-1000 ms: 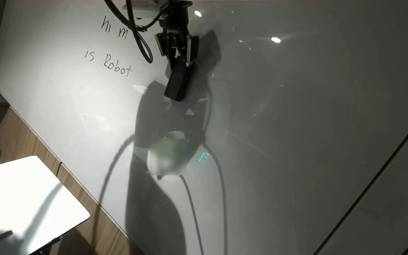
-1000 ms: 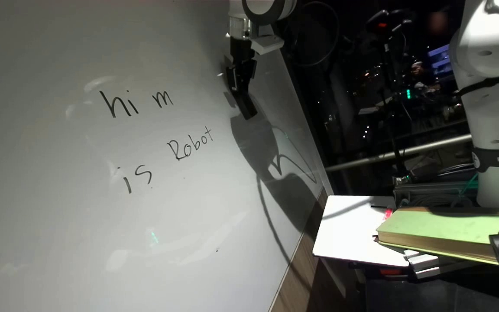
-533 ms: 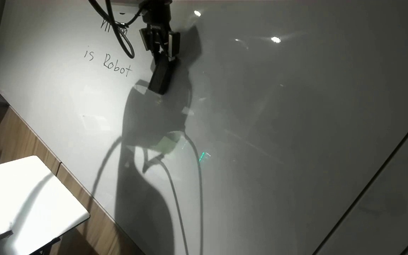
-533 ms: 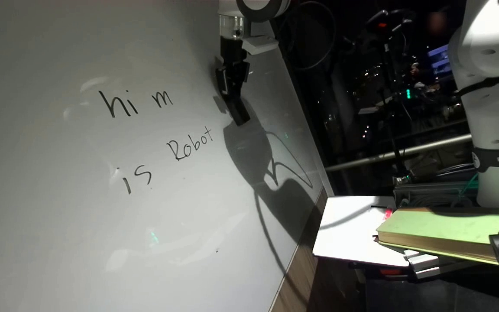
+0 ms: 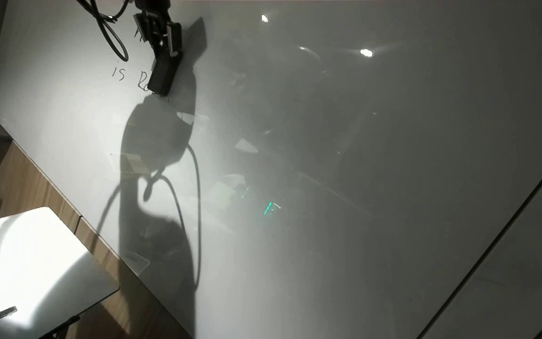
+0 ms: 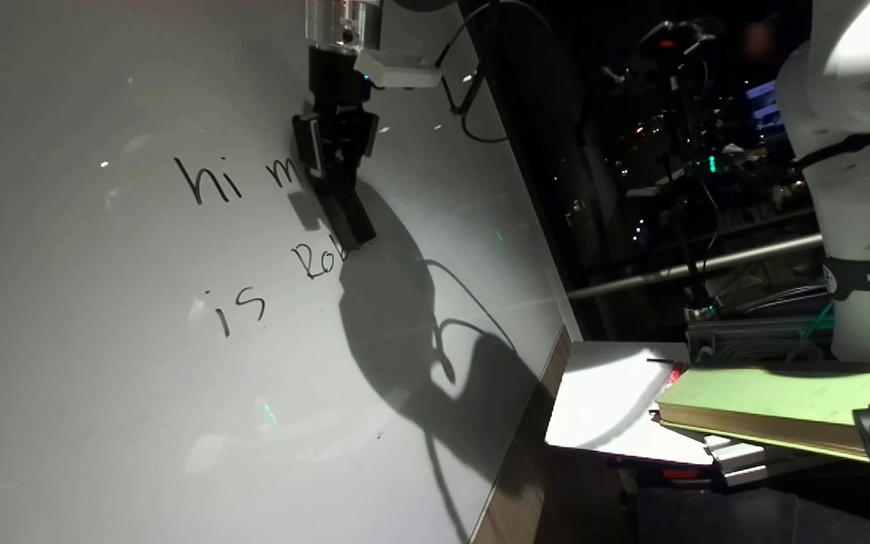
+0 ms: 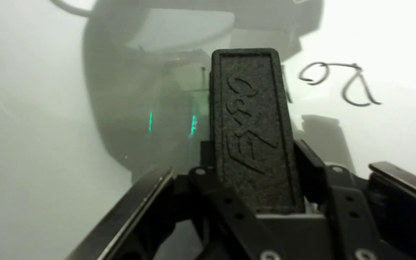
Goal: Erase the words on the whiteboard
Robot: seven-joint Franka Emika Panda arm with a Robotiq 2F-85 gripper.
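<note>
Wrist view: the gripper [image 7: 253, 155] is pinched around one dark eraser [image 7: 249, 108], its two jaws standing apart by just the eraser's width. The eraser is a long block with lettering moulded into its face, and its free end reaches out past the jaws. In both exterior views it is tilted in front of the whiteboard [image 6: 103, 423]; whether it touches the surface, I cannot tell. The words [image 6: 301, 262] are on that whiteboard, in thin black handwriting, a little crooked and uneven in size. In an exterior view, four pieces of writing show: "hi", "m", "is" and "Rob", the last running behind the eraser so that its b is partly covered. The wrist view has the R and the o whole, near the eraser's side. One broad shadow [image 6: 390, 325] falls across the whiteboard below the eraser. Farther out are one thick white arm [image 6: 865, 219], one small white table [image 5: 26, 263], seen in both exterior views, and one green book [image 6: 775, 393], which overlaps the table's edge in an exterior view.
</note>
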